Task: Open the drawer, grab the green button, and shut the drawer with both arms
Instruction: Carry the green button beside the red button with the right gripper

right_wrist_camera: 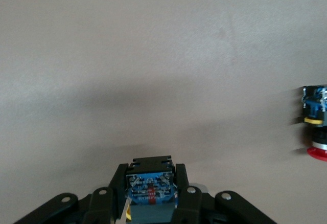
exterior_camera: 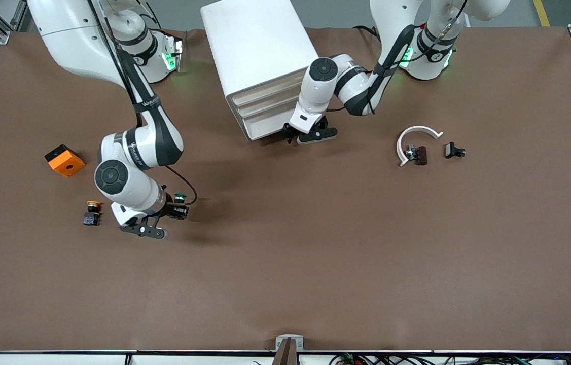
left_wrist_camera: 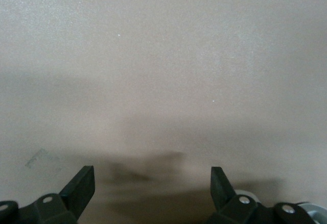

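Note:
The white cabinet (exterior_camera: 260, 45) stands near the arms' bases. Its cream drawer fronts (exterior_camera: 265, 104) all look pushed in. My left gripper (exterior_camera: 299, 137) hangs open and empty just off the cabinet's front corner. In the left wrist view (left_wrist_camera: 152, 183) only bare table shows between its fingers. My right gripper (exterior_camera: 176, 209) is shut on the green-capped button (exterior_camera: 180, 198), low over the table toward the right arm's end. In the right wrist view the gripper (right_wrist_camera: 150, 172) clamps the button's black-and-blue body (right_wrist_camera: 149, 196); the cap is hidden there.
Another push button with a red cap (exterior_camera: 93, 212) lies beside the right gripper and shows in the right wrist view (right_wrist_camera: 314, 127). An orange block (exterior_camera: 65, 160) sits farther back. A white arc piece (exterior_camera: 417, 137) and small dark parts (exterior_camera: 454, 150) lie toward the left arm's end.

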Motion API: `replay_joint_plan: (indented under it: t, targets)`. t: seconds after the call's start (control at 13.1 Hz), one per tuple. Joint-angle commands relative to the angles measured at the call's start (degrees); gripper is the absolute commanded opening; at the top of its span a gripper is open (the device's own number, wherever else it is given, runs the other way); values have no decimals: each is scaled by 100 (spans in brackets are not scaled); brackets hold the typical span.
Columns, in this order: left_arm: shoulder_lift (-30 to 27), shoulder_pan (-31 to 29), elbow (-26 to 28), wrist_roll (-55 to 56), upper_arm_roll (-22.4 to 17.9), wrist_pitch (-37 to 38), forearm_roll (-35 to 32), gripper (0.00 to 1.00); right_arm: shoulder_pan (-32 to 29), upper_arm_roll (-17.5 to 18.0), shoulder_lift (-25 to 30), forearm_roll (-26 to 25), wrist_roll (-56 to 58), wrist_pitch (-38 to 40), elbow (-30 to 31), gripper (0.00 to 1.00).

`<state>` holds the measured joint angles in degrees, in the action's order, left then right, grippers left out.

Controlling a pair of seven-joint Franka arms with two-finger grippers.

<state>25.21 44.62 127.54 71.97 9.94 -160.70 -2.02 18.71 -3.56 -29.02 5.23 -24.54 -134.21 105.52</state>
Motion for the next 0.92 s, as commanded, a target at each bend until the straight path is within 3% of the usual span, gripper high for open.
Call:
replay_joint_plan:
  t: [0.0, 0.38, 0.61, 0.84]
  targets:
    - [195, 249, -177, 186, 61, -32, -44, 100, -261, 75, 142, -5, -25, -166, 180, 0]
    - [20, 66, -71, -392, 61, 21, -44, 100, -500, 75, -34, -14, 54, -342, 145, 0]
    - [-166, -49, -80, -921, 79, 565, -44, 100, -526, 84, -305, -22, 351, -702, 92, 0]
    - [-262, -189, -27, -1220, 87, 610, -44, 100, -587, 84, -377, -14, 712, -686, 83, 0]
